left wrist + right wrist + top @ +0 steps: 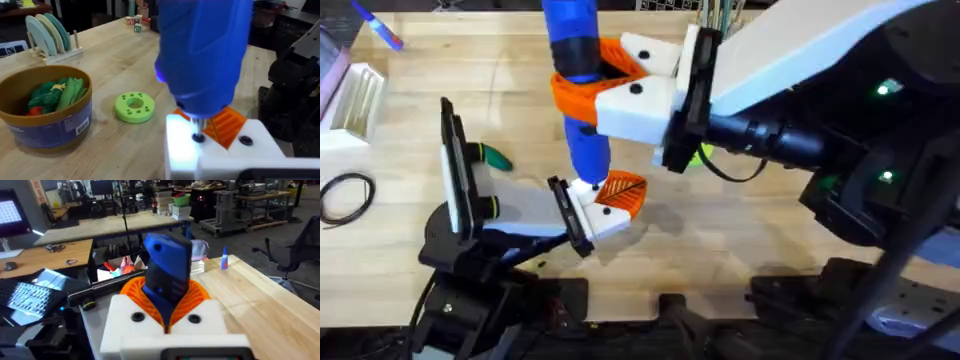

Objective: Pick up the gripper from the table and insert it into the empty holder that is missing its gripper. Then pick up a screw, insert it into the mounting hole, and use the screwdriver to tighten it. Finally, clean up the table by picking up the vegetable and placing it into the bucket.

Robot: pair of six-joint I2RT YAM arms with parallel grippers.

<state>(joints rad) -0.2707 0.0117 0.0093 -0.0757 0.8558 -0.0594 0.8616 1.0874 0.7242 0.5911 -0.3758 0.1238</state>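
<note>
The gripper (612, 200) sits seated against the holder (570, 215), near the middle of the counter (740, 230) toward its front edge. The screwdriver (578, 80) stands upright with its tip on the white block, clamped in the right hand (610, 85). In the left wrist view, the bucket (47, 107) holds green vegetables beside a light green disc (135, 106). The left hand is closed.

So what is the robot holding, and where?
The right pincer holds the blue screwdriver around its middle, tip down on the mounted gripper.
</note>
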